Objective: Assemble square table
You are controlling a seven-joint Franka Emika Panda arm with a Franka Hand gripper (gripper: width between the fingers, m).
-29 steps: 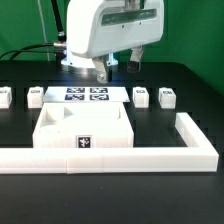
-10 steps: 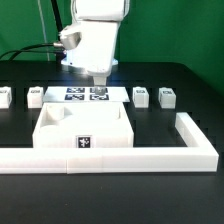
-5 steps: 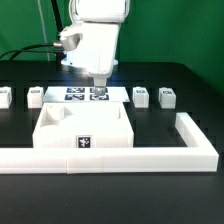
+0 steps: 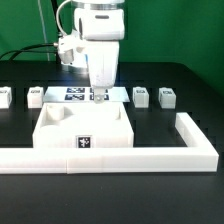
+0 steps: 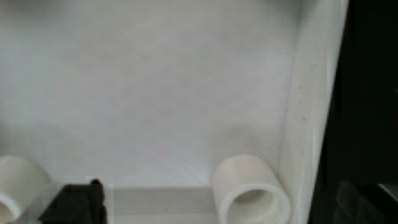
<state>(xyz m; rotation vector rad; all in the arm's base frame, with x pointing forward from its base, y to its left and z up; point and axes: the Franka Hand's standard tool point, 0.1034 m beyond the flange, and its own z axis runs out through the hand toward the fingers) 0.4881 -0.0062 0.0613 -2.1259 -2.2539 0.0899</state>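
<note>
The tabletop (image 4: 110, 141) lies open side up on the counter, its front wall against the rail (image 4: 160, 155) and well short of the rail's corner. Four legs (image 4: 142, 96) sit loose in a row behind it, flanking the marker board (image 4: 72, 95). My pincer (image 4: 100, 95) hovers low near the tabletop's rear wall, spread apart and empty. I judge this the reach for the tabletop. Next I must settle squarely over that wall, then clench.
</note>
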